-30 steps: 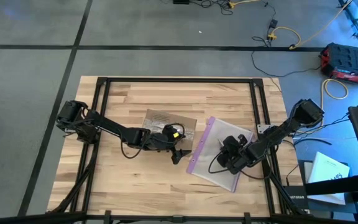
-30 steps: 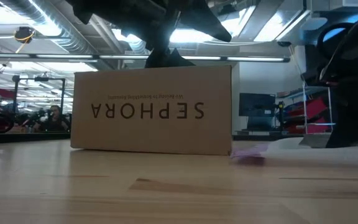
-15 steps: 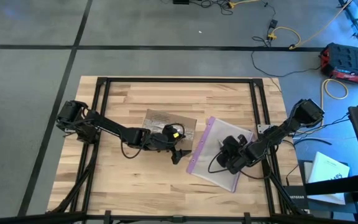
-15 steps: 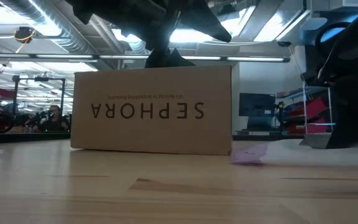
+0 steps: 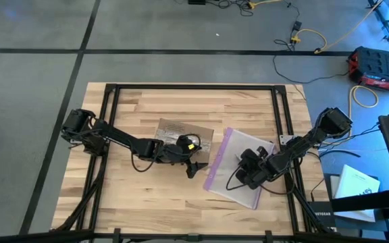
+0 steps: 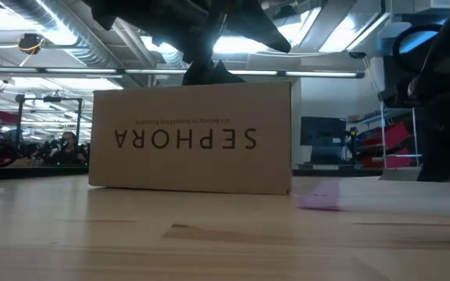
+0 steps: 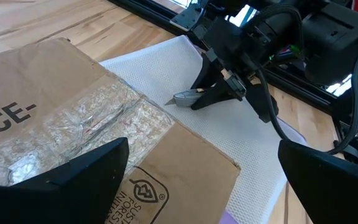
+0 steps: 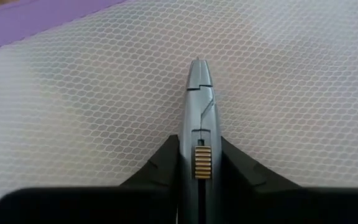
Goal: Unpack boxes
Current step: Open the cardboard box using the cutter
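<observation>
The brown cardboard box (image 5: 184, 138) lies flat on the table; "SEPHORA" shows upside down on its near side (image 6: 186, 139), and clear tape crosses its top (image 7: 86, 124). My left gripper (image 7: 204, 149) stands wide open above the box's corner nearest the bag, also seen from above (image 5: 193, 166). A clear mesh-patterned bag (image 5: 238, 175) with a purple zip edge (image 5: 217, 160) lies to the right of the box. My right gripper (image 5: 246, 177) is over the bag, shut on a small grey knife-like tool (image 8: 196, 106). My right gripper pinches the grey tool's body (image 8: 197, 158) between its two fingers (image 8: 166, 163). The tool lies along the fingers, and its pointed tip (image 8: 196, 65) sticks out past them. The fingers slant down from the table's right side. The tip (image 7: 171, 101) is at the bag's surface.
A black frame (image 5: 281, 128) runs round the table. The bare wooden top (image 5: 147, 101) shows beyond the box and along the near edge. Cables, a red case (image 5: 380, 67) and papers lie on the floor off the table's right side.
My right gripper has tipped slightly with the tool over the bag. In the low view, the bag now lies flatter, and its purple edge has slid a little toward the table's right. My left arm has kept still.
</observation>
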Action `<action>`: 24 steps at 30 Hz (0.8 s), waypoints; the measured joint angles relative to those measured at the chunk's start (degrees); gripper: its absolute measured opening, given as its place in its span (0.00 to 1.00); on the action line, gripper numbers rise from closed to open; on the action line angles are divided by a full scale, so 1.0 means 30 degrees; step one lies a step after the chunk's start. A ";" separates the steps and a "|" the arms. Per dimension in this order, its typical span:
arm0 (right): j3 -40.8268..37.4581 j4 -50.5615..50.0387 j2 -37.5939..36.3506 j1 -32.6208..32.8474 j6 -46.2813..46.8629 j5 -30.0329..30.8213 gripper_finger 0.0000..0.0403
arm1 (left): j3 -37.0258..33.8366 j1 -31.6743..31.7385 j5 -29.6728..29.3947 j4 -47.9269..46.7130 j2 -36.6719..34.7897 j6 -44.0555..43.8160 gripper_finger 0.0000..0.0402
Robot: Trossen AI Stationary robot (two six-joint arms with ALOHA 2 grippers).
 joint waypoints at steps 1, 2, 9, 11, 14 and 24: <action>0.0211 -0.0265 0.0005 -0.0009 -0.0244 -0.0251 0.14 | 0.0000 0.0000 0.0000 0.0045 0.0000 0.0153 1.00; 0.0498 -0.0703 -0.0091 -0.0022 -0.0439 -0.0594 0.14 | 0.0000 0.0000 -0.0013 0.0140 0.0000 0.0309 1.00; 0.3666 -0.5388 -0.1711 0.0018 -0.1974 -0.2653 0.14 | 0.0720 -0.0022 0.0049 0.1015 -0.0702 0.1971 1.00; 0.4646 -0.6499 -0.2232 -0.0034 -0.2285 -0.2450 0.14 | 0.0965 -0.0029 0.0058 0.1059 -0.1257 0.2726 1.00; 0.6330 -0.7961 -0.2676 -0.0291 -0.2572 -0.2624 0.14 | 0.1005 -0.0024 0.0051 -0.0071 -0.2684 0.2957 1.00; 1.3455 -1.0921 -0.1696 -0.4564 -0.7631 -0.4857 0.14 | 0.0261 0.0744 -0.3431 -1.5644 -1.3284 0.1576 1.00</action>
